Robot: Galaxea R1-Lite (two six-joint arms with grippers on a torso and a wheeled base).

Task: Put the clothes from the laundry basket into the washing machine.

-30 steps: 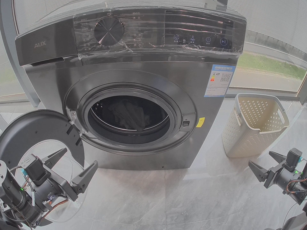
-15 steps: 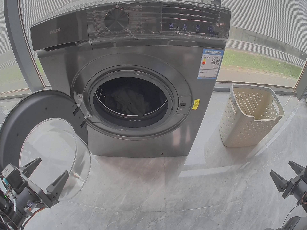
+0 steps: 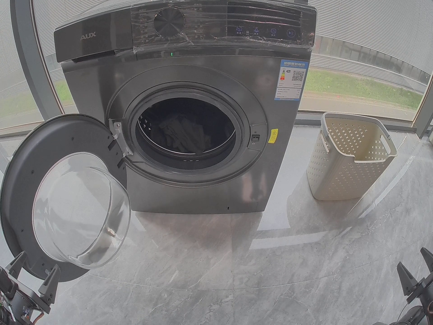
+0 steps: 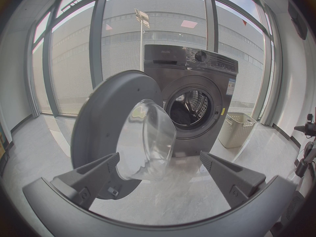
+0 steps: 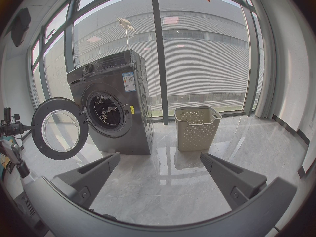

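Pale stone-look floor (image 3: pixel 252 267) throughout, tall window wall (image 3: pixel 374 32) behind. Grey front-loading washing machine (image 3: pixel 189 68) backed against the glass, plastic film (image 3: pixel 216 23) over the control panel. Round door (image 3: pixel 22 177) swung wide open toward the robot's left, its clear glass bowl (image 3: pixel 81 211) bulging out over the floor. Drum (image 3: pixel 225 136) uncovered and dark inside.

Cream perforated laundry basket (image 3: pixel 349 159) upright on the floor on the robot's right, near the machine's corner, with a strip of floor between the two.

Dark clothes (image 3: pixel 180 134) heaped low inside the drum, behind the rim of the opening.

Left end effector (image 3: pixel 37 267) low at the near left of the head view, just in front of the lower edge of the open door, spread wide and gripping nothing. From the left wrist, the glass bowl framed between the two dark fingers (image 4: pixel 95 176), with the drum farther off behind it.

Right end effector (image 3: pixel 413 260) low at the near right, likewise spread wide and bare. Well apart from the basket, with open floor between.

Clothes well apart from both end effectors: ahead of them across the floor, between the two in direction, closer to the left one's side than to the right.
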